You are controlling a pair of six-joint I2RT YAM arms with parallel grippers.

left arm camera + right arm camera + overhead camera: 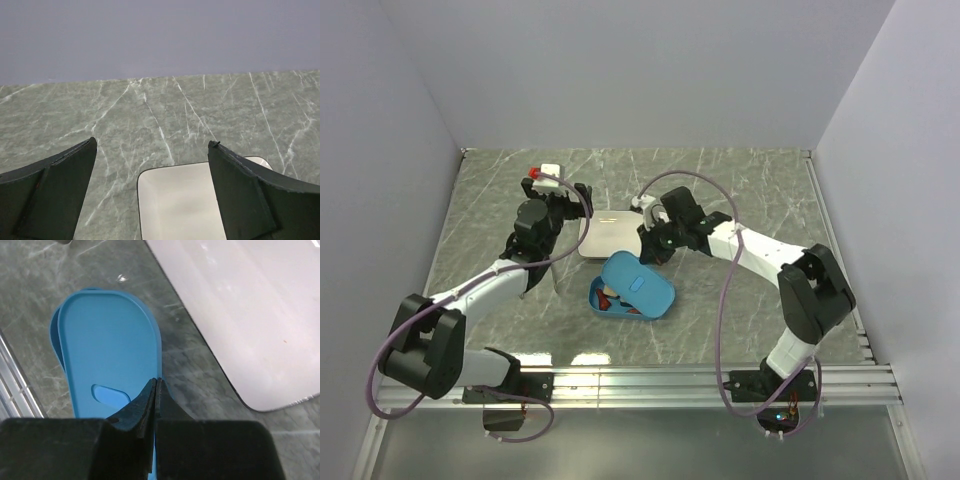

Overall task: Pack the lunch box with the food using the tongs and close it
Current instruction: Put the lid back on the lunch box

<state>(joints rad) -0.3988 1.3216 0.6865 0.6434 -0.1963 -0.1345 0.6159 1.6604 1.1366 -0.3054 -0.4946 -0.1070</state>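
The white plate (250,315) lies ahead and to the left of the right claw (156,384). A strip of bare marble table (195,365) separates it from the lunch box (603,306). The blue lid (107,345) sits directly under and to the left of that claw's tips. It is laid askew over the box, so the far right part is covered while the near left corner gapes — there some of the food (608,295), orange-red and pale pieces, shows. A metal rail (12,390) runs past the lid's left side in the wrist view.

The right claw's fingers are pinched together. Their tips are at the lid's right rim, just beside its oval centre tab (110,394); whether they touch the lid cannot be told. The right arm reaches in from the right with its elbow raised and its forearm slanting left toward the box.

The left claw (154,145) is spread wide and holds nothing — the plate's far left corner lies below and between its fingers (60,185), with marble ahead and a grey wall (160,35) behind. The left arm stretches diagonally from its base to the plate's left side, apart from the box.
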